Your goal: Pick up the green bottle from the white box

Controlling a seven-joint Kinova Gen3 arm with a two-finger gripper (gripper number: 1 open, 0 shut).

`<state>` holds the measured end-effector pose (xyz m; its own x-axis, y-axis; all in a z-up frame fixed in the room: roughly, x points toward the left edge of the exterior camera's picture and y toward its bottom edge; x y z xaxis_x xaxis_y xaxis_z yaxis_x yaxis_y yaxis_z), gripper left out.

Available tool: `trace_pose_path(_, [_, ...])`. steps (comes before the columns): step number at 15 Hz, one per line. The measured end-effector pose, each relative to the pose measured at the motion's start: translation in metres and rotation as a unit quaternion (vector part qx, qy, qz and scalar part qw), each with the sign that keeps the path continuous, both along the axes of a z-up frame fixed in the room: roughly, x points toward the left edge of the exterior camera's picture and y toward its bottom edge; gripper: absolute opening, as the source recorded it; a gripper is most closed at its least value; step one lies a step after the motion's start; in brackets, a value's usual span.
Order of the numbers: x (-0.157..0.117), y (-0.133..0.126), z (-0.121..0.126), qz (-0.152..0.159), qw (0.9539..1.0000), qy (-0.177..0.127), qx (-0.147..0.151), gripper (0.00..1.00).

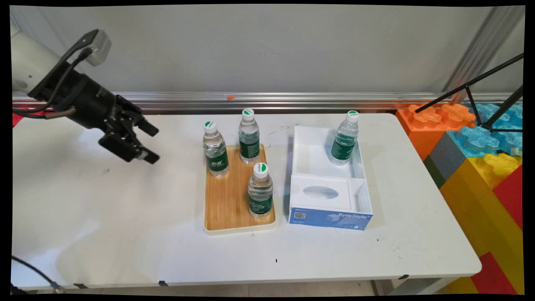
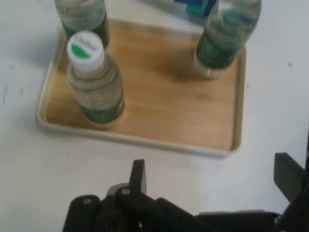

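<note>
Gripper (image 1: 144,142) hangs spread and empty off the left of the wooden tray (image 1: 228,200) — I'd line it up on the nearest bottle (image 1: 215,149), gripping low on its body so its neighbours aren't clipped.

The place looked like a robotics lab or test room. A plain white worktop (image 1: 125,234) stood against a bare grey wall with an aluminium rail (image 1: 292,99). Beyond its right edge rose a partition of giant coloured building blocks (image 1: 480,167), crossed by black tripod legs (image 1: 480,88).
</note>
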<state>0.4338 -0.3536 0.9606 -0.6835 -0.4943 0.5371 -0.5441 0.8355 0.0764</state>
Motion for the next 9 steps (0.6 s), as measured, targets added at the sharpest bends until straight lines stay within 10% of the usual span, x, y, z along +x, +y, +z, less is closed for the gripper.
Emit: trace_pose_path(9, [-0.124,0.010,0.055,0.086,0.9943,0.028,-0.056,1.00])
